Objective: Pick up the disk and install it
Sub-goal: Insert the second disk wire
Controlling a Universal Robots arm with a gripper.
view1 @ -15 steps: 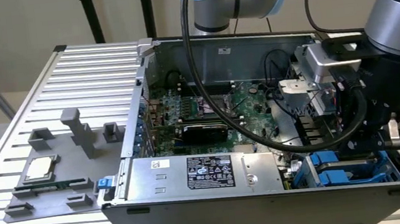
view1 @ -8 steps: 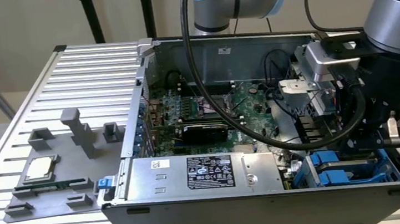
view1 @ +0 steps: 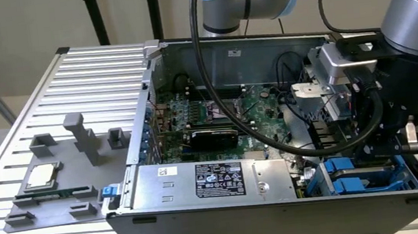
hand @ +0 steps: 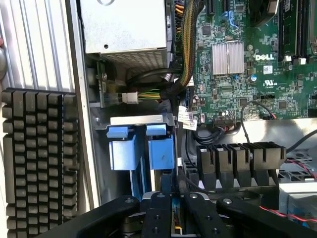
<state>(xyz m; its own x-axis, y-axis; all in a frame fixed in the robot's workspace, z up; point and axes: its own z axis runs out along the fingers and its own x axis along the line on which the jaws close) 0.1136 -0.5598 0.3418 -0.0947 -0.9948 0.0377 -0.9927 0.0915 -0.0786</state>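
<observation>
The disk (hand: 161, 153) stands on edge in the drive bay at the front corner of the open computer case (view1: 281, 214), and what I see of it is the end of its bright blue frame. My gripper (hand: 174, 218) is lowered right over it, its black fingers (hand: 157, 215) drawn close together on the blue frame's edge. A second blue frame (hand: 123, 151) sits beside it in the same bay. In the exterior view the arm's wrist (view1: 380, 116) hangs over that bay at the right, with the blue frames (view1: 347, 175) showing beneath it.
A large grey box with a black label (view1: 208, 181) fills the case front. The green motherboard (view1: 217, 116) and black cables (view1: 305, 147) lie behind it. Black connectors (hand: 237, 158) stand near the fingers. A grey fixture plate (view1: 53, 191) holding a small square chip (view1: 42, 175) lies at the exterior view's left.
</observation>
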